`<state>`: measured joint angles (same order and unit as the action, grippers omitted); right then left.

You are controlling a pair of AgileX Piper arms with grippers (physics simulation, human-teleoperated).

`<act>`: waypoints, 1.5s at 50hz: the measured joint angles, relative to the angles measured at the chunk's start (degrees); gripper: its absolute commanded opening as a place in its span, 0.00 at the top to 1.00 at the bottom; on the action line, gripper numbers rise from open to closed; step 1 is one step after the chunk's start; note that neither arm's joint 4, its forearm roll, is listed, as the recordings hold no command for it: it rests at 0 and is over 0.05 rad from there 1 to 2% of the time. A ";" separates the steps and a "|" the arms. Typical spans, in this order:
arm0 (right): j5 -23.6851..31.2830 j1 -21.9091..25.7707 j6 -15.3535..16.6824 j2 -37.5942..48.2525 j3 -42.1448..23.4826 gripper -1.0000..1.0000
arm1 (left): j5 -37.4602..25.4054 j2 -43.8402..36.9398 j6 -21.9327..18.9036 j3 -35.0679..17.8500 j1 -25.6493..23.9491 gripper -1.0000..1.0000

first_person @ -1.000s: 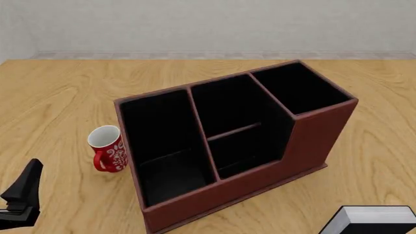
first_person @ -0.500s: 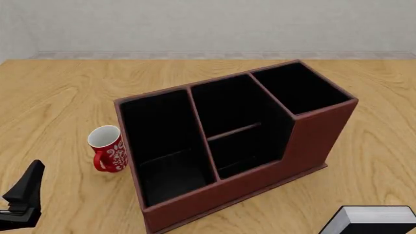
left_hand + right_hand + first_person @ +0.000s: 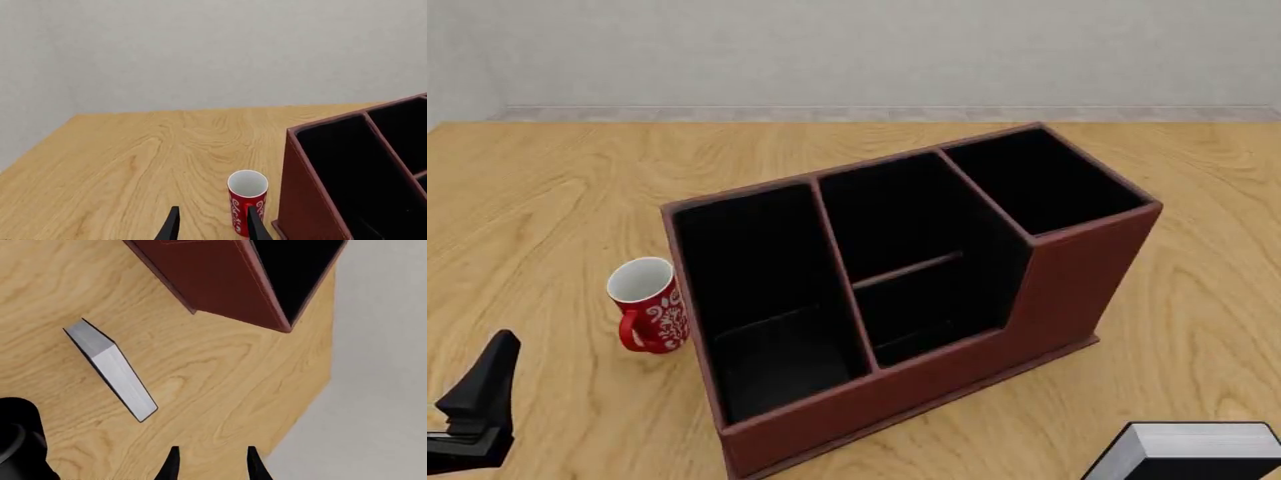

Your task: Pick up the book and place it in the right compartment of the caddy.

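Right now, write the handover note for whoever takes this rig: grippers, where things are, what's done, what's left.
Left gripper: open, empty, low beside the red-and-white mug, left of the caddy.
Right gripper: open, empty, above the table, away from the book.
Book: standing upright on the table near the front edge, right of the caddy and clear of it.
Right compartment: empty.
Done: nothing; book not yet grasped.
Left: right arm grasps the book, lifts it, lowers it into the right compartment.
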<state>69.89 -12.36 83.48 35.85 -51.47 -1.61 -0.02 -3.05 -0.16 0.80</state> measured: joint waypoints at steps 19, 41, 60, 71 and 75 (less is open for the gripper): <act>0.01 -1.43 2.63 0.07 4.45 0.00 | -0.06 0.00 -0.03 0.11 -0.03 0.00; 0.01 -2.30 9.07 -2.10 9.21 0.00 | 0.05 0.00 0.06 0.13 0.18 0.00; 0.01 -1.72 9.46 -2.67 11.62 0.00 | 0.24 0.00 -0.45 0.13 0.26 0.00; 0.01 -1.09 9.08 -2.83 12.33 0.00 | 0.20 0.00 -0.82 0.13 0.32 0.00; 0.01 -1.02 9.16 -2.93 12.75 0.00 | 0.17 0.01 -0.93 0.13 0.35 0.00</act>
<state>69.90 -13.38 92.64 32.92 -38.72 -1.44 -0.01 -3.98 -0.03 1.15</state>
